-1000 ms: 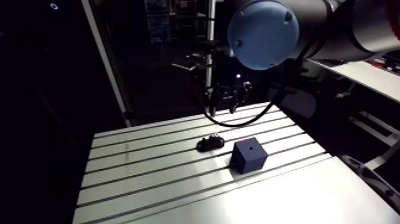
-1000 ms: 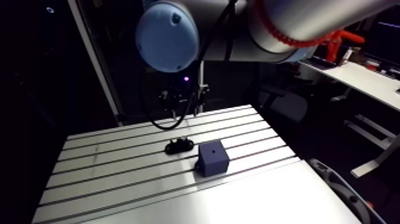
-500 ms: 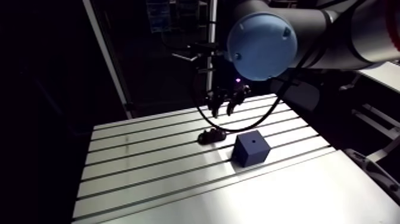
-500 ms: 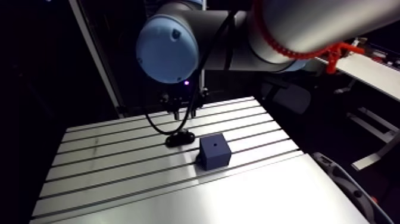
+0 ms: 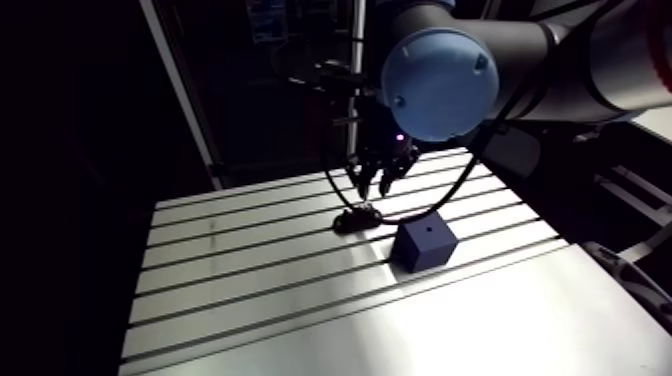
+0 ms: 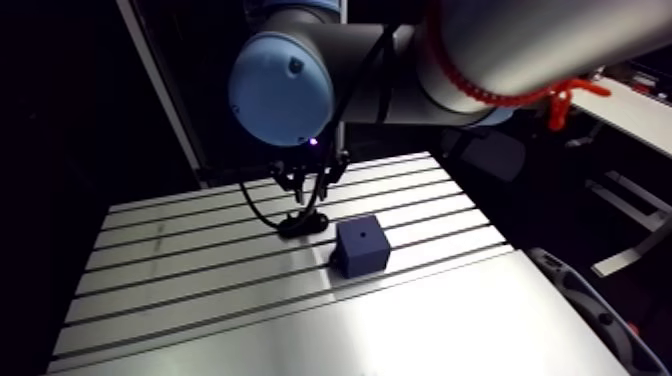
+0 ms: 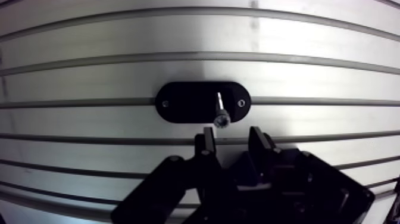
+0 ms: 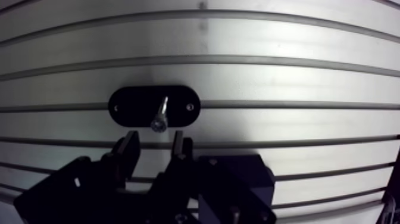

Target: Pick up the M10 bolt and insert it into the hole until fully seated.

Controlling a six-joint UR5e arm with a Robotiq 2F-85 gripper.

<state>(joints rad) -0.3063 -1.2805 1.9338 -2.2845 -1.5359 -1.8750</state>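
A silver M10 bolt (image 7: pixel 220 110) stands in a black oval holder (image 7: pixel 202 102) on the slotted table; its head leans toward the gripper. My gripper (image 7: pixel 231 138) hangs above it, open, with nothing between the fingers; the bolt head shows just ahead of the gap. In the arm view the gripper (image 5: pixel 377 180) hovers over the holder (image 5: pixel 356 216). A dark blue cube (image 5: pixel 423 243) with a small hole in its top face sits close beside the holder, to the right in the arm view.
The slotted aluminium table (image 5: pixel 230 270) stretches left and toward the front of the holder. The arm's large light-blue joint cap (image 5: pixel 438 82) hangs over the back of the table.
The gripper has come down and forward from the table's back edge to just above the holder. The bolt, holder and cube lie as before; the view itself has shifted.
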